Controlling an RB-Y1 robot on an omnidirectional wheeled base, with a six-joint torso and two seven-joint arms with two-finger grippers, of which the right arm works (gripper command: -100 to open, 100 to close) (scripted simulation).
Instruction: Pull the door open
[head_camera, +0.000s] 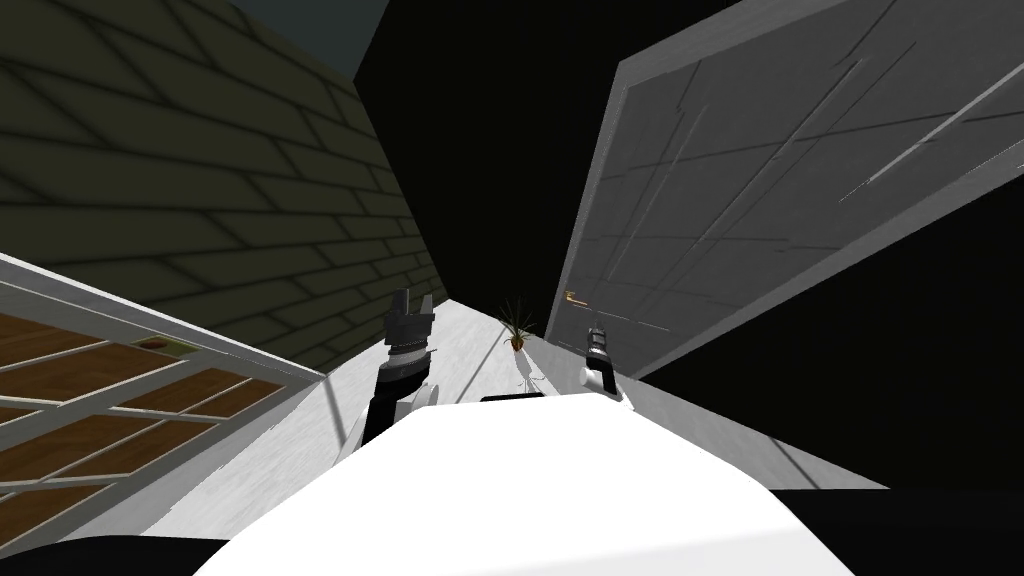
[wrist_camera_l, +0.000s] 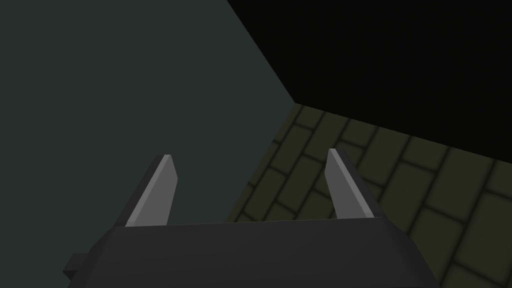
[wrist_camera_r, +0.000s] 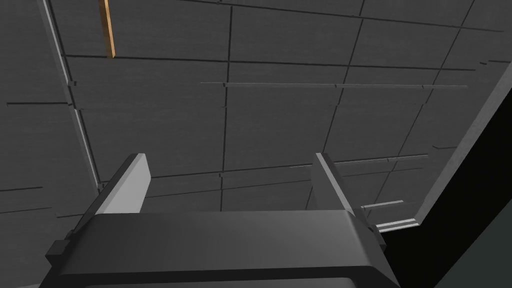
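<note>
Right wrist view looks along the right gripper (wrist_camera_r: 230, 182) at a dark grey panelled door (wrist_camera_r: 300, 125) standing close ahead of its fingers (wrist_camera_r: 134, 185). They are spread wide with nothing between them, and I cannot tell whether their tips touch the panel. A short gold handle (wrist_camera_r: 106, 30) sits on the door beyond the fingertips and off to one finger's side, near the door's pale edge strip and clear of the jaws. From the head, this gripper hangs near that handle. A small potted plant (head_camera: 517, 330) stands on the floor between it and the left gripper (wrist_camera_l: 250, 187), which is raised on the other side, likewise released and empty. By my reading the task is at its approach: the handle is in sight but not grasped, and no pull looks begun. Left to do: bring the jaws across to the handle, close on it, then draw the door back. How far ajar the door already stands cannot be told.
</note>
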